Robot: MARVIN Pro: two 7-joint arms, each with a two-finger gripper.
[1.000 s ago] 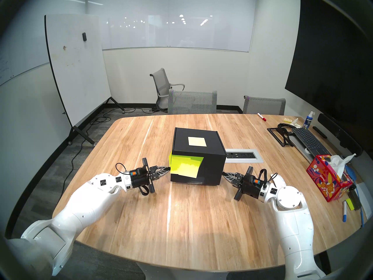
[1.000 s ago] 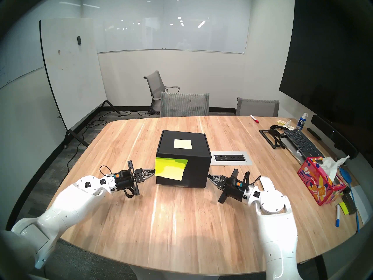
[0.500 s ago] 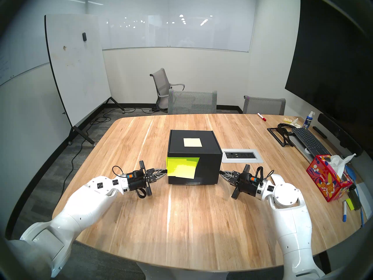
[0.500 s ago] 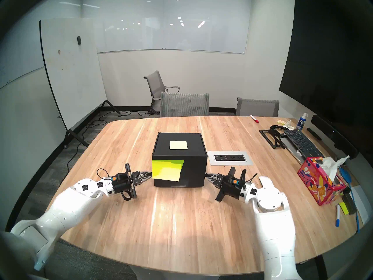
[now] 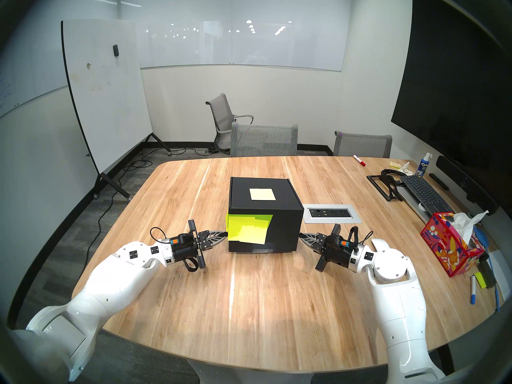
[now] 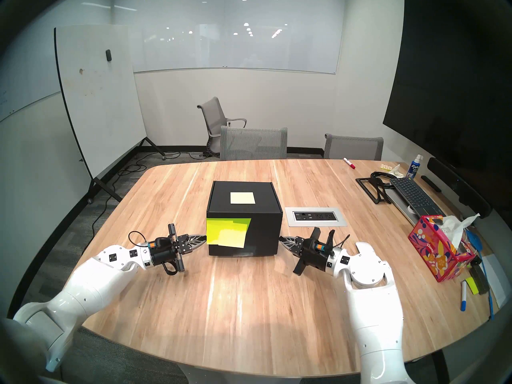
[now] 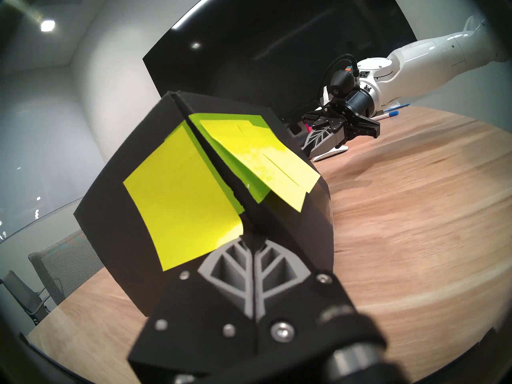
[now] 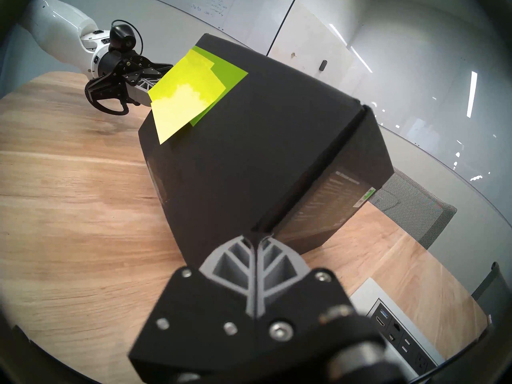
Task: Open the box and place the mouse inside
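Both my arms reach forward and angle inward, wrists low. My left gripper (image 5: 225,232) points level toward the middle, fingers (image 7: 235,264) pressed flat together with no gap. My right gripper (image 5: 302,235) mirrors it from the other side, tipped slightly downward, fingers (image 8: 238,260) also pressed tight together. White forearms bent at the elbows, tips facing each other.
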